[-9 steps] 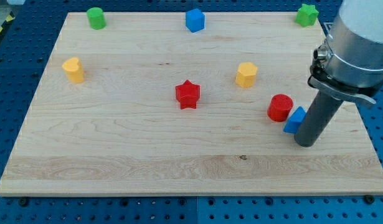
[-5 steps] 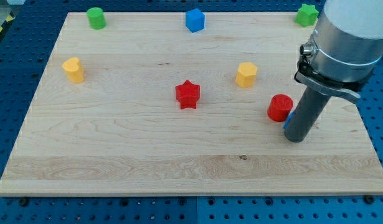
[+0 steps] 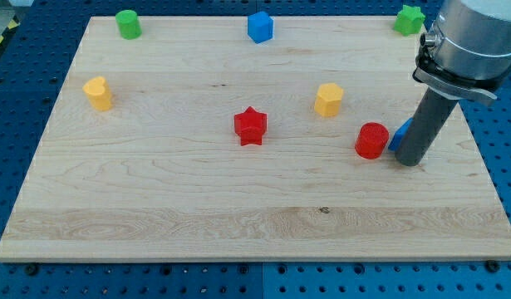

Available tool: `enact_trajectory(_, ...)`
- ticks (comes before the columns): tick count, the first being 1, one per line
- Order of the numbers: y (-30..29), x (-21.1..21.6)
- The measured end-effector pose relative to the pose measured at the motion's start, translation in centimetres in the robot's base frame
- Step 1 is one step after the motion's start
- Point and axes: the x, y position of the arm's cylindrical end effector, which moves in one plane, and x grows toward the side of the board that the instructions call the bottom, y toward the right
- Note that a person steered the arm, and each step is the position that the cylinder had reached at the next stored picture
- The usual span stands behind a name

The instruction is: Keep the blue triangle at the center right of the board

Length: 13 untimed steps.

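Note:
The blue triangle (image 3: 399, 134) lies at the board's centre right, mostly hidden behind my rod; only a small blue edge shows. My tip (image 3: 410, 159) rests on the board right against it, on its right and lower side. The red cylinder (image 3: 372, 140) stands just left of the blue triangle, touching or nearly touching it.
On the wooden board (image 3: 155, 208): a red star (image 3: 250, 125) in the middle, a yellow hexagonal block (image 3: 328, 99), a yellow block (image 3: 97, 92) at the left, a green cylinder (image 3: 128, 23) top left, a blue block (image 3: 260, 26) top middle, a green star (image 3: 409, 19) top right.
My tip swept left, then moved up and right. The blue triangle shifted up toward the view's top with it, and the red cylinder was nudged slightly left.

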Motion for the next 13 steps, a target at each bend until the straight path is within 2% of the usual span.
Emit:
enact_trajectory(6, -1.8, -3.3)
enact_trajectory(11, 5.0, -4.0)
enact_trajectory(13, 3.8, -3.7)
